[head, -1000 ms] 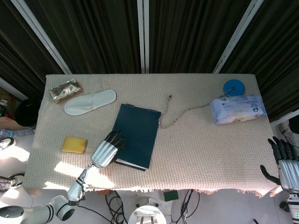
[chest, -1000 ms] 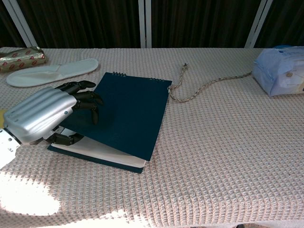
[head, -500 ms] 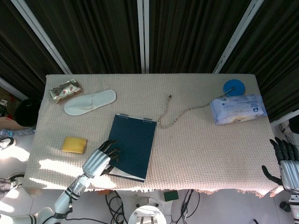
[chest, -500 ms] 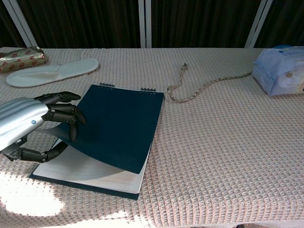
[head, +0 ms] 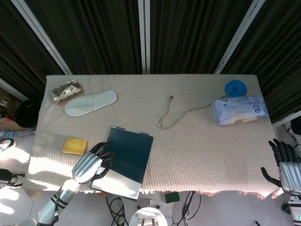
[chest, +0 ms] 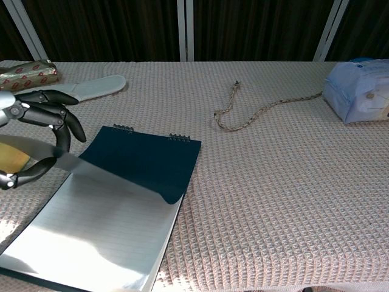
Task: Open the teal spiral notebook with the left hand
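The teal spiral notebook [head: 127, 157] lies near the table's front edge, its spiral binding on the far side. In the chest view its teal cover [chest: 146, 161] is raised off a lined white page [chest: 91, 237]. My left hand [chest: 33, 125] pinches the cover's left edge between thumb and fingers and holds it up; in the head view the left hand [head: 88, 165] sits at the notebook's left side. My right hand [head: 285, 164] hangs beyond the table's right front corner, fingers spread, holding nothing.
A white slipper [head: 90, 102] and a gold-wrapped packet [head: 65, 91] lie at the back left. A yellow sponge [head: 75, 146] sits just left of my left hand. A rope [head: 181, 113], a tissue pack [head: 239, 109] and a blue disc [head: 235, 88] lie to the right.
The left hand drew back toward the front left with the cover, lifting it higher and exposing the white page. The notebook slid toward the table's front edge. The right hand stayed put.
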Controlling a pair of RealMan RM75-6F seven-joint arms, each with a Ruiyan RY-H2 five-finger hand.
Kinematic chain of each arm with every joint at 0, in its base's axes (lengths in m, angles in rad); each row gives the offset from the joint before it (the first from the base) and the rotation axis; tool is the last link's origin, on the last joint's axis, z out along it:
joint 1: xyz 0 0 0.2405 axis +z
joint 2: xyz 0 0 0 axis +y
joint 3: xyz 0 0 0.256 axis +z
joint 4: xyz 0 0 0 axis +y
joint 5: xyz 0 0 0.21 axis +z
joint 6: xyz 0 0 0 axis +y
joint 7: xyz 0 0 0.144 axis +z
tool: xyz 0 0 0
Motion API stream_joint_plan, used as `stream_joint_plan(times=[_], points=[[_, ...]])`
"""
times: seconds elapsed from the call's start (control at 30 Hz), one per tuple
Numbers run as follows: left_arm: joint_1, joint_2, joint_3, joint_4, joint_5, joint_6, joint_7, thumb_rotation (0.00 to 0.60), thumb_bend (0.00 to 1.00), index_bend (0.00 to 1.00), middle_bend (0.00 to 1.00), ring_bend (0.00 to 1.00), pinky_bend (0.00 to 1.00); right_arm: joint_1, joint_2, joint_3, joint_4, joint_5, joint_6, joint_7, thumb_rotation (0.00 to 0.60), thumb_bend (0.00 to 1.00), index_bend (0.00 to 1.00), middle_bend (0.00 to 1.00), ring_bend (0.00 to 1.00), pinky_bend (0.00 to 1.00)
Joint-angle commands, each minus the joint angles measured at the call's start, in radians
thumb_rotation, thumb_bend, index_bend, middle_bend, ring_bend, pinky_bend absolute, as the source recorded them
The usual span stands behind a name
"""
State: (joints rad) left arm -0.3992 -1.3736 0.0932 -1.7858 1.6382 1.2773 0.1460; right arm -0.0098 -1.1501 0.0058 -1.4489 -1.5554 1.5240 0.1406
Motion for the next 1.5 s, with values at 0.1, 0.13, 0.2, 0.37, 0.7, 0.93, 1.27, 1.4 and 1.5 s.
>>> stream_joint_plan(times=[0.1,0.13,0.2,0.37,0.7,0.93,1.27,1.4,1.5], points=[[-0.153,-0.001,-0.205,-0.072,-0.275,-0.216,0.063,0.6,0.56,0.7,0.33,0.09,0.14,0.001,0.003,0.004,0.001,0.011,-0.007,0.003,0.6,0.31,0.0,0.0,0.0,0.0],[-0.193,-0.007,-0.251,-0.069,-0.354,-0.266,0.079,0.6,0.56,0.7,0.33,0.09,0.14,0.002,0.002,0.004,0.002,0.014,-0.011,0.004,0.6,0.31,0.0,0.0,0.0,0.0],[-0.269,-0.03,-0.334,-0.035,-0.496,-0.333,0.119,0.6,0.56,0.7,0.33,0.09,0.14,0.004,0.0,0.005,0.005,0.019,-0.019,0.004,0.6,0.31,0.0,0.0,0.0,0.0],[-0.451,-0.116,-0.475,0.146,-0.816,-0.425,0.211,0.6,0.56,0.7,0.33,0.1,0.15,0.008,-0.004,0.011,0.012,0.037,-0.035,0.009,0.6,0.31,0.0,0.0,0.0,0.0],[-0.773,-0.312,-0.6,0.758,-1.202,-0.563,0.262,0.6,0.57,0.7,0.33,0.11,0.16,0.022,-0.006,0.033,0.028,0.097,-0.086,0.019,0.6,0.31,0.0,0.0,0.0,0.0],[-0.921,-0.469,-0.62,1.182,-1.212,-0.662,0.246,0.6,0.57,0.69,0.32,0.12,0.16,0.039,-0.017,0.049,0.036,0.136,-0.128,0.017,0.6,0.31,0.0,0.0,0.0,0.0],[-0.912,-0.518,-0.573,1.339,-1.004,-0.734,0.072,0.337,0.29,0.0,0.0,0.03,0.1,0.05,-0.029,0.053,0.051,0.153,-0.157,0.018,0.6,0.31,0.0,0.0,0.0,0.0],[-0.864,-0.471,-0.534,1.245,-0.881,-0.651,0.004,0.257,0.28,0.0,0.0,0.0,0.09,0.048,-0.034,0.05,0.057,0.146,-0.151,0.022,0.6,0.31,0.0,0.0,0.0,0.0],[-0.776,-0.377,-0.481,1.033,-0.74,-0.495,-0.053,0.266,0.28,0.0,0.0,0.0,0.09,0.044,-0.035,0.049,0.06,0.138,-0.139,0.026,0.6,0.31,0.0,0.0,0.0,0.0]])
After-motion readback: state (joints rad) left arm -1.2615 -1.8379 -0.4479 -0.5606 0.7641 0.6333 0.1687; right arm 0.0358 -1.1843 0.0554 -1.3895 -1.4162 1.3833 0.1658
